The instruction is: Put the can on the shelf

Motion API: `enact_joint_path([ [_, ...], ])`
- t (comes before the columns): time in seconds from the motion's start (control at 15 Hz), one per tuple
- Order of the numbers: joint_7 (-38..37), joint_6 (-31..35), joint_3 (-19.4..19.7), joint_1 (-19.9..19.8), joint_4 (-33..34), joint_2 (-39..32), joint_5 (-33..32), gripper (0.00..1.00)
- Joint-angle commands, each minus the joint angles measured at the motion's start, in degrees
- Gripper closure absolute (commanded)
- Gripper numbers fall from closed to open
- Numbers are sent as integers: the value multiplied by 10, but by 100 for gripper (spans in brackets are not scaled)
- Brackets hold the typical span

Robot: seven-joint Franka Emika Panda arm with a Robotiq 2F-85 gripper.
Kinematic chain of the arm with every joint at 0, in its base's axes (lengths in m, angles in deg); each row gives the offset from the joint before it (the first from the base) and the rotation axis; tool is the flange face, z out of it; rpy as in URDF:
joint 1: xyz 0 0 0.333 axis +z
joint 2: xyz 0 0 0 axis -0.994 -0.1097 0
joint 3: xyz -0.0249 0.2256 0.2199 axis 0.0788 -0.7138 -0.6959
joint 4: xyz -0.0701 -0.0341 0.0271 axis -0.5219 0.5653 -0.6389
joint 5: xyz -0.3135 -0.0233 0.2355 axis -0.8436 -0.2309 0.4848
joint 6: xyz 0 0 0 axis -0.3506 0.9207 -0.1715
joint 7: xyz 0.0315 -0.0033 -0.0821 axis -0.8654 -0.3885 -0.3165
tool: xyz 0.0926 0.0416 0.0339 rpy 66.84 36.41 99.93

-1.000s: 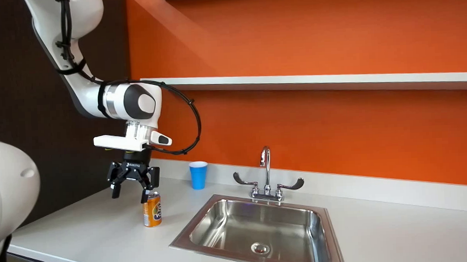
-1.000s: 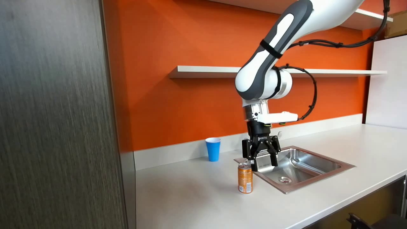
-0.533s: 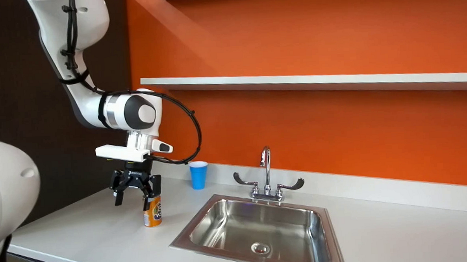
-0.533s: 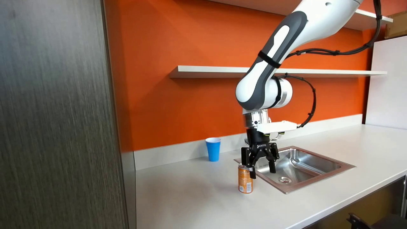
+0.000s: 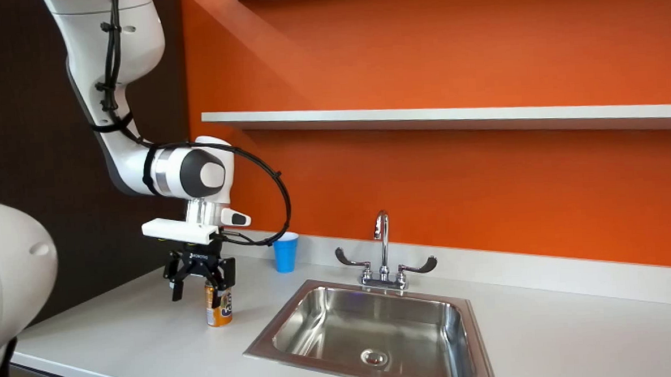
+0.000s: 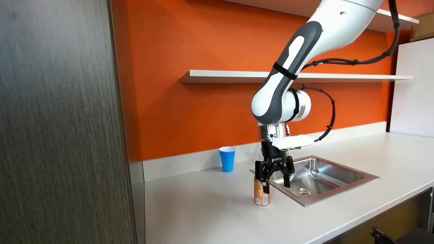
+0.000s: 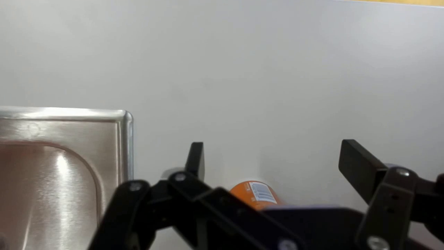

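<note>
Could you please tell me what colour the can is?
The can is mostly orange; it shows best in an exterior view.

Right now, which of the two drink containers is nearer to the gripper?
The orange can, partly hidden by the gripper in both exterior views; the blue cup stands farther back.

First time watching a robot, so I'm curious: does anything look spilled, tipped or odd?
Nothing stands out. The can and cup stand upright on the counter, and I see no spill or damage; the gripper hides part of the can.
</note>
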Motion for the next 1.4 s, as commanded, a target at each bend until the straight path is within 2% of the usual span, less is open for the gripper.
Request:
enact_joint_path([
  [0.0,0,-1,-5,-5,1,0,0,0],
  [0.4,10,24,-5,-7,-4,3,33,0],
  [1.33,12,161,-8,-6,-29,3,104,0],
])
